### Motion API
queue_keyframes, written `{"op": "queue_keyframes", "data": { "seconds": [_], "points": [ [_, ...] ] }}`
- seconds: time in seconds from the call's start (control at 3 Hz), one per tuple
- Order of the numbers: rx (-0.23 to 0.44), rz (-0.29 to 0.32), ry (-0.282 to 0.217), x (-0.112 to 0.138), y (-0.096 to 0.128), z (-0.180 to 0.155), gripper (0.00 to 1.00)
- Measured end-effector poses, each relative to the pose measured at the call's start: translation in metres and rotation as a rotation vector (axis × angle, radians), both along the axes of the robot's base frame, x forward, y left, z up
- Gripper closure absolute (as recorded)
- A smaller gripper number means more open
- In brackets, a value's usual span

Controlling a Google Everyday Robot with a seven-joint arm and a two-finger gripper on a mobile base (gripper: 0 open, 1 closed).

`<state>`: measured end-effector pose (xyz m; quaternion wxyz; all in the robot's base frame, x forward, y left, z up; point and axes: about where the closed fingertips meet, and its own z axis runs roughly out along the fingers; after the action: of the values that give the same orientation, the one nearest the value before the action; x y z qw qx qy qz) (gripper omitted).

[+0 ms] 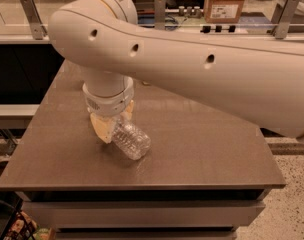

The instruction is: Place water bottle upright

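Gripper [112, 127] points down over the table's middle-left, its pale fingers [103, 129] closed on the upper end of the water bottle [132, 141]. That clear ribbed bottle is tilted, its base slanting toward 4 o'clock from the gripper and low over the brown table [202, 154]. The white arm [202, 69] reaches in from 3 o'clock. A cardboard box [226, 1] sits beyond the table at 1 o'clock.
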<state>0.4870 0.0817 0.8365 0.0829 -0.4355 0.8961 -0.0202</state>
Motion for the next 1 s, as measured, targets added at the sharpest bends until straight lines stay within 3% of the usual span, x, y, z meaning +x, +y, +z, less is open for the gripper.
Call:
{"op": "queue_keyframes", "data": {
  "seconds": [0.33,1.0],
  "points": [
    [0.007,0.004,-0.016,0.000,-0.003,0.001,1.00],
    [0.111,0.024,-0.176,0.023,-0.030,0.027,1.00]
  ]
}}
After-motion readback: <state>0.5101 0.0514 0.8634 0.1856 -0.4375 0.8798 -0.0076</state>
